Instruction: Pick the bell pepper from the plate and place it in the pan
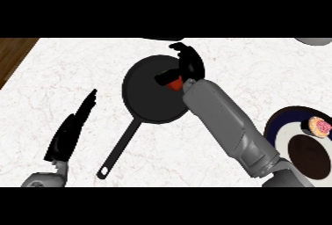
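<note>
A black pan (148, 94) lies on the white marble counter, its long handle (118, 149) pointing toward the lower left. My right hand (186, 66) hangs over the pan's right side, fingers curled round a red bell pepper (174, 83), of which only a small red patch shows below the palm. The right forearm (227, 123) slants across from the lower right. The dark blue plate (280, 123) sits at the right edge, partly cut off. My left hand (71, 127) rests open at the lower left, fingers straight and pointing up, apart from the pan.
A pink frosted doughnut-like item (319, 126) lies on the plate's right part. A grey object (315, 41) shows at the top right corner. A brown wooden strip (13, 55) borders the counter at the upper left.
</note>
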`<state>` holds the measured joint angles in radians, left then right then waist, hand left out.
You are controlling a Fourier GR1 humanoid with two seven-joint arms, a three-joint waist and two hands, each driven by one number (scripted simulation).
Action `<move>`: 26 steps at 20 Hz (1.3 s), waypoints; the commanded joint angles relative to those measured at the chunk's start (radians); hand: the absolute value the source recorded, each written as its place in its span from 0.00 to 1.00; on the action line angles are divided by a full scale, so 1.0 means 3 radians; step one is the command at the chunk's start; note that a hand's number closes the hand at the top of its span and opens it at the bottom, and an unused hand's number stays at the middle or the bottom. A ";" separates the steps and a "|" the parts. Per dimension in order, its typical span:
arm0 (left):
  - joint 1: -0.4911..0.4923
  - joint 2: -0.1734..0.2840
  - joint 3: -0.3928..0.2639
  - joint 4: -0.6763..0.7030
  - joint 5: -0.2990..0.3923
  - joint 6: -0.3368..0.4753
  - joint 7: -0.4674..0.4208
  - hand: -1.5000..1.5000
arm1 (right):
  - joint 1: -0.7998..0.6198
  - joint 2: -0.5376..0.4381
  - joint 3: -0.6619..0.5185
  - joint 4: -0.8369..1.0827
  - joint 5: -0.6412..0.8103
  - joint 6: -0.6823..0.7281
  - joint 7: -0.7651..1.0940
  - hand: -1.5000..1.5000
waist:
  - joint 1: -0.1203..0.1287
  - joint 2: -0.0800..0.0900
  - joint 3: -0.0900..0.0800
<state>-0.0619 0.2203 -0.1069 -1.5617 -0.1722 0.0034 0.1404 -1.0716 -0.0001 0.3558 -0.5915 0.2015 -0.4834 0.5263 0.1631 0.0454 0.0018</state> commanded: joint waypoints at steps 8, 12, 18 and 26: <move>0.0034 0.0032 0.0083 0.0087 0.0040 -0.0029 -0.0042 0.50 | -0.0072 0.0000 -0.0277 0.0084 -0.0520 -0.1401 -0.0743 0.00 | -0.0109 -0.0043 -0.0004; 0.0003 0.0045 0.0171 0.0049 0.0045 0.0025 0.0068 0.50 | -0.0018 0.0000 -0.0517 0.0207 -0.0694 -0.1670 -0.1009 0.00 | -0.0249 -0.0064 -0.0002; 0.0497 0.0048 0.0221 -0.0067 0.0065 0.0045 -0.0162 0.50 | 0.0453 -0.0153 -0.0836 -0.0067 -0.0888 -0.1455 -0.1792 0.00 | -0.0446 -0.0127 -0.0002; 0.0542 -0.0017 0.0290 -0.0104 0.0004 0.0103 -0.0067 0.50 | 0.1443 -0.0539 -0.0517 -0.1136 -0.0670 -0.1160 -0.1593 0.00 | -0.0588 -0.0174 -0.0008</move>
<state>0.0759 0.2271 -0.0217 -1.6002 -0.1649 0.0323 0.1314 -0.7661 -0.1138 0.1693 -0.7794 -0.0204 -0.8559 0.0167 0.0029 -0.0018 0.0002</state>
